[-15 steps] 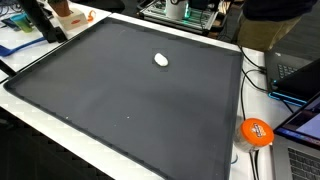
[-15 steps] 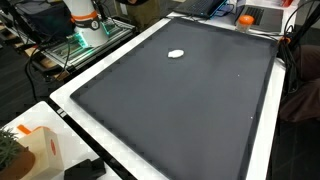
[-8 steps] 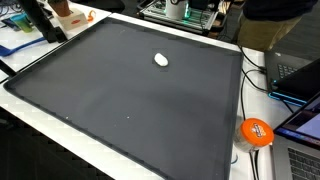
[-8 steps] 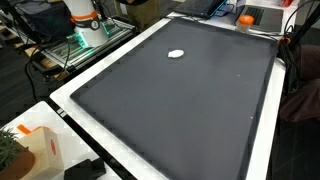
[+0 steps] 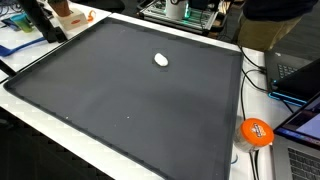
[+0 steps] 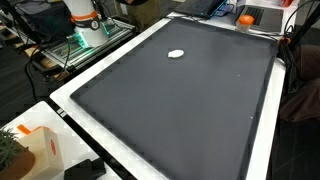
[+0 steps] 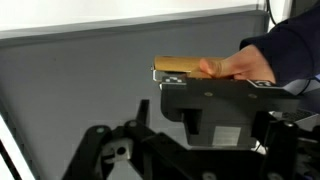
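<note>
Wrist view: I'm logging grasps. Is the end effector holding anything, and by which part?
The end effector holds nothing; a person's hand holds the yellowish block by one end.

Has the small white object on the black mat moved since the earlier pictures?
No. In both exterior views the white object lies at the same spot against the edges of the black mat.
</note>
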### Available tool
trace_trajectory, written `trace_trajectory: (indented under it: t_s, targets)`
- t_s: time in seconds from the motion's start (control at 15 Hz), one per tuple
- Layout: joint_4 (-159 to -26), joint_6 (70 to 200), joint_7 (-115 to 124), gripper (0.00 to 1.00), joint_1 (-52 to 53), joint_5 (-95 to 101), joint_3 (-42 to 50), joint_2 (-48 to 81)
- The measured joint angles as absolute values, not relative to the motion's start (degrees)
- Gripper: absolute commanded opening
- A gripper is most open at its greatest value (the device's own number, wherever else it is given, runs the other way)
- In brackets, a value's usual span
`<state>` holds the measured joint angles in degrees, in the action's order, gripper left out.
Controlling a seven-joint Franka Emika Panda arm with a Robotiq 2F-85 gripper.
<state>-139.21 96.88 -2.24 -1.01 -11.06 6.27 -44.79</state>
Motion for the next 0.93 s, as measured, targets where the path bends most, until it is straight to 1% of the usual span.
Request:
trace_trajectory:
  t_s: [0.07, 0.13, 0.27, 0.33, 0.4, 0.53, 0.67, 0.73, 0.8, 0.87, 0.93]
  targets:
    - [-139.2, 96.9, -2.2, 0.67, -1.0, -11.1, 6.3, -44.8]
    - [-139.2, 96.9, -2.2, 0.62, -1.0, -11.1, 6.3, -44.8]
    - [-139.2, 96.9, -2.2, 0.56, -1.0, -11.1, 6.3, -44.8]
    - [-139.2, 96.9, -2.2, 0.61, -1.0, -11.2, 6.3, -44.8]
    - [-139.2, 96.9, -2.2, 0.62, -1.0, -11.2, 6.3, -44.8]
    - [-139.1, 96.9, -2.2, 0.62, -1.0, -11.3, 6.3, -44.8]
    - [-138.9, 96.9, -2.2, 0.59, -1.0, -11.5, 6.3, -44.8]
    - [-138.8, 96.9, -2.2, 0.54, -1.0, -11.5, 6.3, -44.8]
    - [-138.7, 96.9, -2.2, 0.45, -1.0, -11.5, 6.3, -44.8]
    - [-138.6, 96.9, -2.2, 0.29, -1.1, -11.5, 6.3, -44.7]
    - [-138.6, 96.9, -2.2, 0.27, -1.1, -11.6, 6.3, -44.7]
